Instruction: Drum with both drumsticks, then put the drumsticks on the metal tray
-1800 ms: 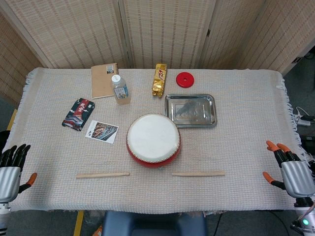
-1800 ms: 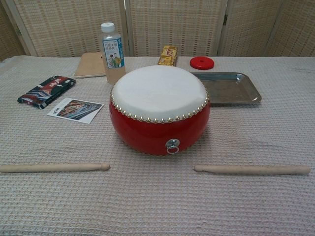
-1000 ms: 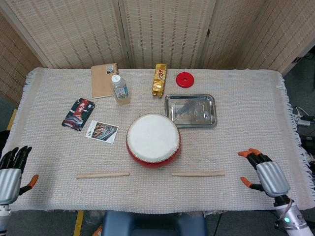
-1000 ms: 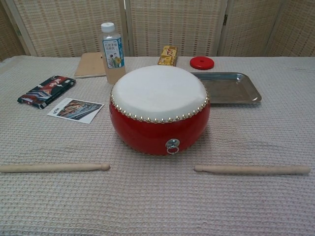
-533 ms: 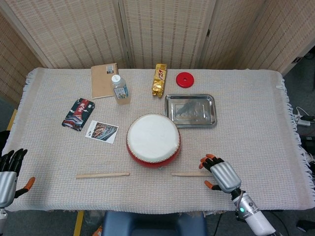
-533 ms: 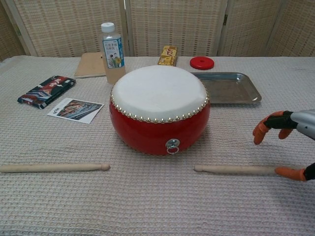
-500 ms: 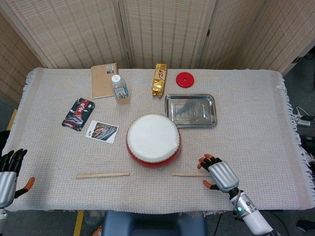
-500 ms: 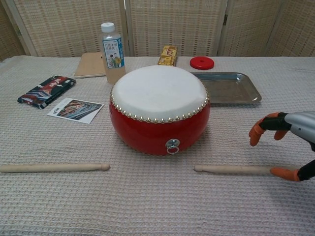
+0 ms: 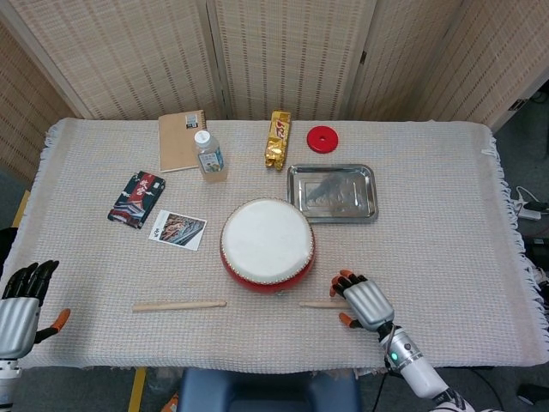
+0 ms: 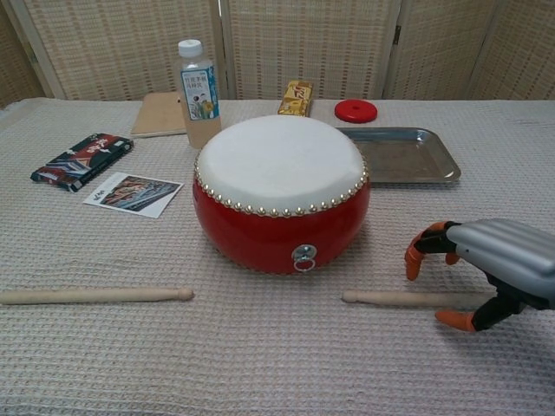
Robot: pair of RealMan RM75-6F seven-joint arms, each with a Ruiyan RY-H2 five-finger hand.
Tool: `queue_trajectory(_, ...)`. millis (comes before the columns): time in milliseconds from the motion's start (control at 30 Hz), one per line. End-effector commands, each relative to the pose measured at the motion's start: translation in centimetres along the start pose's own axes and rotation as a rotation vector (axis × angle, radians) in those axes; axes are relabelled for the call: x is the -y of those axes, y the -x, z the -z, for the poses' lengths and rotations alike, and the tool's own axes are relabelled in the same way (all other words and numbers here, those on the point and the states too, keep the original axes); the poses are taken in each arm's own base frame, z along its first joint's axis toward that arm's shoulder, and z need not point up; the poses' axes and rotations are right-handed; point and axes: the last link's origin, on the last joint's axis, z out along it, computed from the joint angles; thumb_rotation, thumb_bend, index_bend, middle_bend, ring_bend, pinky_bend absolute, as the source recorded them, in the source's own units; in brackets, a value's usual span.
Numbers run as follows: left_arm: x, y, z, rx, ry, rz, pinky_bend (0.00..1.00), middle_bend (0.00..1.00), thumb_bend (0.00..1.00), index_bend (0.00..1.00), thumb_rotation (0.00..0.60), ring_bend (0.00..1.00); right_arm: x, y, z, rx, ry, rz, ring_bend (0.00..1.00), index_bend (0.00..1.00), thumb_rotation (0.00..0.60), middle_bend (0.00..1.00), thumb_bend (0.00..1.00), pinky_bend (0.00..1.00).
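- Even, diffuse light fills both views, bright without harshness.
- Shadows are soft and short; the drum [image 10: 279, 192] casts only a faint one at its base.
- The metal tray [image 9: 332, 192] shows mottled reflections.
- The chest view is slightly soft and grainy; the head view is sharper.

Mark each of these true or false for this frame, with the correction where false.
1. Both drumsticks lie on the cloth. True: left drumstick, right drumstick.
2. The right hand has lifted its drumstick. False: it hovers over the stick, fingers apart.
3. The metal tray holds a drumstick. False: it holds none.
4. The left hand is at the table's near left edge, holding nothing. True.
5. The bottle lies on its side. False: it stands upright behind the drum.
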Motion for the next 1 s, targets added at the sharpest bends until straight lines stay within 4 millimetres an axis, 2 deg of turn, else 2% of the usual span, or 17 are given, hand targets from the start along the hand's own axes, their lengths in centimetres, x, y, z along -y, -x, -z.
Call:
queue_trajectory(33, 0.1, 0.1, 0.0, 0.004, -0.002, 0.001, 0.09, 0.08, 0.3, 0.07, 0.6, 0.05, 0.3, 0.6, -0.6, 0.01, -0.002, 0.018, 0.13, 0.42, 0.6, 0.24, 0.24, 0.32)
queue_trajectory(267, 0.4, 0.3, 0.2, 0.01, -0.014, 0.008, 0.09, 0.08, 0.3, 0.07, 0.6, 0.05, 0.7, 1.3, -1.4, 0.009, 0.001, 0.027, 0.13, 0.46, 0.6, 0.24, 0.3, 0.32)
queue_trajectory(433, 0.6, 0.4, 0.4, 0.01, -0.019, 0.013, 0.09, 0.08, 0.3, 0.07, 0.6, 0.05, 0.7, 1.0, -1.3, -0.011, 0.004, 0.016, 0.13, 0.54, 0.6, 0.24, 0.38, 0.32)
queue_trajectory(567, 0.5, 0.5, 0.4, 0.011, -0.016, 0.014, 0.09, 0.08, 0.3, 0.07, 0.6, 0.05, 0.6, 0.1, -1.0, -0.047, 0.007, -0.038, 0.14, 0.59, 0.6, 0.24, 0.4, 0.32)
queue_trajectory(733, 0.5, 0.3, 0.5, 0.008, -0.013, 0.012, 0.09, 0.08, 0.3, 0.07, 0.6, 0.05, -0.7, -3.2, -0.2, -0.174, 0.017, -0.34, 0.19, 0.6, 0.6, 0.24, 0.4, 0.33)
queue_trajectory(867, 0.4, 0.2, 0.5, 0.007, -0.009, 0.012, 0.09, 0.08, 0.3, 0.07, 0.6, 0.05, -3.1, -5.6, 0.5, -0.244, 0.005, -0.671, 0.26, 0.6, 0.6, 0.31, 0.4, 0.35)
queue_trajectory(900, 0.2, 0.2, 0.5, 0.006, -0.006, 0.013, 0.09, 0.08, 0.3, 0.07, 0.6, 0.05, -4.0, -6.1, 0.6, -0.249, -0.009, -0.798, 0.27, 0.6, 0.6, 0.31, 0.4, 0.35)
queue_trajectory(1000, -0.1, 0.1, 0.5, 0.006, 0.002, 0.011, 0.09, 0.08, 0.3, 0.07, 0.6, 0.05, -6.2, -6.7, 1.0, -0.204, -0.077, -1.051, 0.29, 0.59, 0.6, 0.33, 0.4, 0.35)
